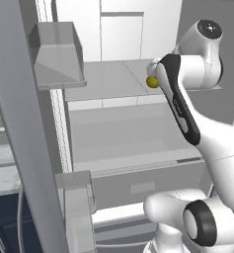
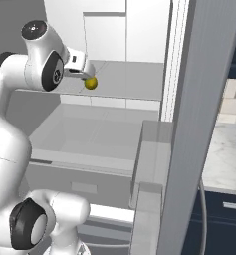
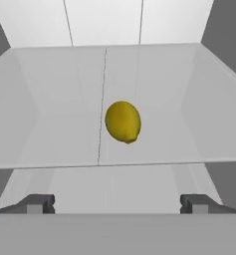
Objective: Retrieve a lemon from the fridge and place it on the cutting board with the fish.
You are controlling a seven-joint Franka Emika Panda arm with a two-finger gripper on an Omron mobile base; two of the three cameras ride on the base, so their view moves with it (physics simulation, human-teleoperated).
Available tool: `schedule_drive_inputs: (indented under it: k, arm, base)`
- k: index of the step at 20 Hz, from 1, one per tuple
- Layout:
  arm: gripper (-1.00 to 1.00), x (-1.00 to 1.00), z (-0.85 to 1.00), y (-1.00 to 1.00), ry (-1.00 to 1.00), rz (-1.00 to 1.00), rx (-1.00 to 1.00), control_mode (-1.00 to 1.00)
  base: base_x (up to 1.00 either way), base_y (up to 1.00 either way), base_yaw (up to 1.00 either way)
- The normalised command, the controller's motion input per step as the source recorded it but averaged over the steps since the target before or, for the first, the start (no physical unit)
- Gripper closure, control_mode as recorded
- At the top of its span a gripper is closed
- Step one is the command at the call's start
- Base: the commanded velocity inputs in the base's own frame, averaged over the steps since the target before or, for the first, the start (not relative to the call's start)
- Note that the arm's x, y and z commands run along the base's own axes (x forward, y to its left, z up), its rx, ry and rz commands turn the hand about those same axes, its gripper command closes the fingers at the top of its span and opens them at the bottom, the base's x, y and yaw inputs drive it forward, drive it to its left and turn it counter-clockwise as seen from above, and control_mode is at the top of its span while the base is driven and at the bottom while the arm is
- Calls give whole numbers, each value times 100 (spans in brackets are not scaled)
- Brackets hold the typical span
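Note:
The fridge point(image 1: 113, 143) stands open, with a white interior and grey shelves. A small yellow lemon point(image 3: 123, 121) lies on an upper shelf point(image 1: 108, 79), also seen as the lemon point(image 1: 152, 82) beside my wrist and the lemon point(image 2: 91, 83) just past my hand. My gripper point(image 3: 117, 203) is open, its two fingertips point(image 3: 40, 203) spread wide on either side, short of the fruit and not touching it. Nothing is held. The cutting board and the fish are out of view.
An open steel fridge door point(image 1: 19, 128) with a bin point(image 1: 59, 54) stands at the left; the other door point(image 2: 194, 124) with bins point(image 2: 149, 164) is at the right. A lower shelf point(image 2: 94, 134) and drawer sit below. A marble counter point(image 2: 224, 154) lies beyond.

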Motion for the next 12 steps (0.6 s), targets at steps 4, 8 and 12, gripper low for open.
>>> schedule_drive_inputs:
  k: [4, 8, 12]
  arm:
    - [-100, 40, -10, 0, 3, 0, 0, -100]
    - [-100, 34, -14, 0, 6, 0, -1, -100]
    - [-100, 19, -17, -1, 6, 0, -1, -100]
  base:
    - [0, 0, 0]
    - [0, 0, 0]
    - [0, 0, 0]
